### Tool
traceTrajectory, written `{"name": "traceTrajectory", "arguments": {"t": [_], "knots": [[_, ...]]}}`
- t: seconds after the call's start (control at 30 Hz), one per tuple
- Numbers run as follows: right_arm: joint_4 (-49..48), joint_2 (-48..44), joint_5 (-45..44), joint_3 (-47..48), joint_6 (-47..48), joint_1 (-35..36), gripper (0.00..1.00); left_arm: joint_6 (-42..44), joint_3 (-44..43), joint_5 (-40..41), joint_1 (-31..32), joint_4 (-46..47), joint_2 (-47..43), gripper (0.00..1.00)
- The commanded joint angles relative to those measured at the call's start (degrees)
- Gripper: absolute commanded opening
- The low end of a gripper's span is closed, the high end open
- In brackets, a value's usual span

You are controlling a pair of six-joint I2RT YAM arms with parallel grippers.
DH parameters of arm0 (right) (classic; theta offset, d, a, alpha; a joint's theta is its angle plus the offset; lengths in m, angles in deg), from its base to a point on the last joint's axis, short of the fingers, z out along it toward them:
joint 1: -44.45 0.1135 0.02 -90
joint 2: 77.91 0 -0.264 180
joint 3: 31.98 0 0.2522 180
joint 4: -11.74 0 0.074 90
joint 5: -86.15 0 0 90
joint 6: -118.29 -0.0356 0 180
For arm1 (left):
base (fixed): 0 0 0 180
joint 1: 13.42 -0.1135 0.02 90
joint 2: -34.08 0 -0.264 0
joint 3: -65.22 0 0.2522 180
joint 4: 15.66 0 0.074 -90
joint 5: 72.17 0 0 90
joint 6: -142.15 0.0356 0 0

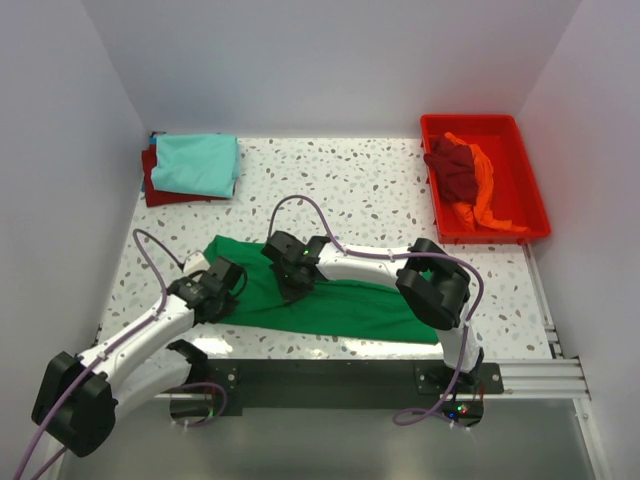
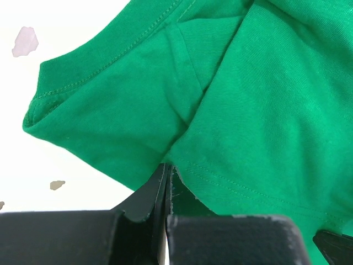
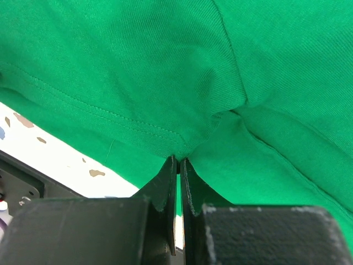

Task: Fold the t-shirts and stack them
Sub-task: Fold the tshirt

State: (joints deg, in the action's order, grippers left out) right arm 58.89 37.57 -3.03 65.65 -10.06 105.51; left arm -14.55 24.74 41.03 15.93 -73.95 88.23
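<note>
A bright green t-shirt (image 1: 352,306) lies bunched lengthwise near the table's front edge. My left gripper (image 1: 226,281) is shut at the shirt's left end. In the left wrist view its jaws (image 2: 167,168) pinch the hem of the green cloth (image 2: 265,99) beside a sleeve. My right gripper (image 1: 296,267) is shut on the shirt left of its middle. The right wrist view shows its jaws (image 3: 178,161) closed on a gathered fold of the green cloth (image 3: 138,72). A folded light teal t-shirt (image 1: 197,163) rests on a dark red one (image 1: 160,190) at the back left.
A red plastic tray (image 1: 523,165) stands at the back right. It holds a crumpled dark red shirt (image 1: 455,168) and an orange one (image 1: 484,200). White walls close in the left, back and right sides. A metal rail (image 1: 520,372) runs along the front edge.
</note>
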Motion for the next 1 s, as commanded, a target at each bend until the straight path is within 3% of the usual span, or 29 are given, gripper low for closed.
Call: {"name": "traceTrajectory", "arguments": {"t": [0.0,0.27,0.43,0.63,0.7,0.97], "knots": [[0.63,-1.93,0.59,-0.38,0.12,-0.15,0.00,-1.42,-1.58,1.15,0.36,-1.61,-1.85,0.00],[0.10,-1.40,1.73,-0.56,0.47,-0.24,0.00,-2.30,-2.20,0.62,0.36,-3.10,-3.97,0.00],[0.10,-1.49,1.64,-0.38,0.82,-0.94,0.00,-0.63,-1.49,1.14,0.45,-0.82,0.16,0.00],[-1.65,-2.80,2.69,-3.98,0.82,-4.98,0.00,-0.98,-2.29,1.85,0.45,-1.26,2.89,0.38],[-2.53,-3.07,3.31,-5.21,0.64,-5.33,0.00,-0.89,-2.02,1.76,0.45,-1.08,1.67,0.41],[-3.15,-2.10,4.63,-5.04,0.82,-5.42,0.00,-1.51,-1.14,2.11,0.45,-0.03,0.87,0.34]]}}
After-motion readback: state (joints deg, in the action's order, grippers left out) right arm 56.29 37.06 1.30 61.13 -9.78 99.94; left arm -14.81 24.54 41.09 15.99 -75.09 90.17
